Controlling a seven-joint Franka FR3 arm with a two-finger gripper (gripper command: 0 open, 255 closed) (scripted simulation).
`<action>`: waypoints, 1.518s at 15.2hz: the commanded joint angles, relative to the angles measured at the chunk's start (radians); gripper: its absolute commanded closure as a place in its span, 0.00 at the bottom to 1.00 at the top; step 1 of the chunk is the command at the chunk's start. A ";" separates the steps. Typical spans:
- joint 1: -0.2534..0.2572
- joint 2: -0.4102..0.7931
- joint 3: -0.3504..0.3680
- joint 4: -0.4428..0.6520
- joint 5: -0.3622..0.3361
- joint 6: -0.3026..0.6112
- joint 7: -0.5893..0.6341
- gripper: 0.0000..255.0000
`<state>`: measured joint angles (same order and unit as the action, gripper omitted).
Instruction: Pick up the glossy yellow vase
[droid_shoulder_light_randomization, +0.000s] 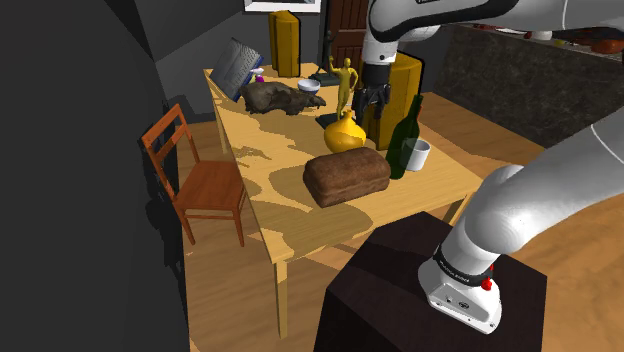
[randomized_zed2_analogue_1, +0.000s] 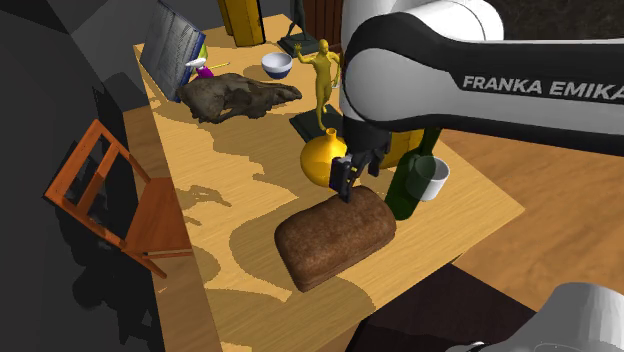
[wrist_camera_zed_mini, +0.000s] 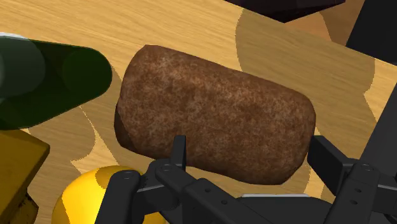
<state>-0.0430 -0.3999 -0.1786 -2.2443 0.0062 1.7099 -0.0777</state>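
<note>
While 1 glossy yellow vase (droid_shoulder_light_randomization: 344, 134) stands on the wooden table (droid_shoulder_light_randomization: 255, 190) between 1 brown loaf (droid_shoulder_light_randomization: 346, 177) and 1 yellow figurine (droid_shoulder_light_randomization: 345, 80), the gripper (randomized_zed2_analogue_1: 345, 183) hangs close by, its 2 fingers (wrist_camera_zed_mini: 178, 151) spread and empty. 1 green bottle (droid_shoulder_light_randomization: 404, 140) and 1 white mug (droid_shoulder_light_randomization: 418, 154) stand near. From the wrist, gripper parts hide much of the vase.

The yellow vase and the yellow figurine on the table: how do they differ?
The vase is squat and round-bellied; the figurine is a slim human shape, standing taller. The vase sits near the brown loaf; the figurine stands nearer the white bowl. Both are yellow and upright on the wooden table.
</note>
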 joint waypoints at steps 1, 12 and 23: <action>-0.005 0.069 -0.024 0.049 0.003 0.014 -0.034 0.00; -0.063 0.504 -0.134 0.434 0.089 0.015 -0.241 0.00; -0.174 0.877 -0.147 0.846 0.195 -0.070 -0.357 0.00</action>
<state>-0.2143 0.4704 -0.3252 -1.3936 0.1994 1.6307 -0.4315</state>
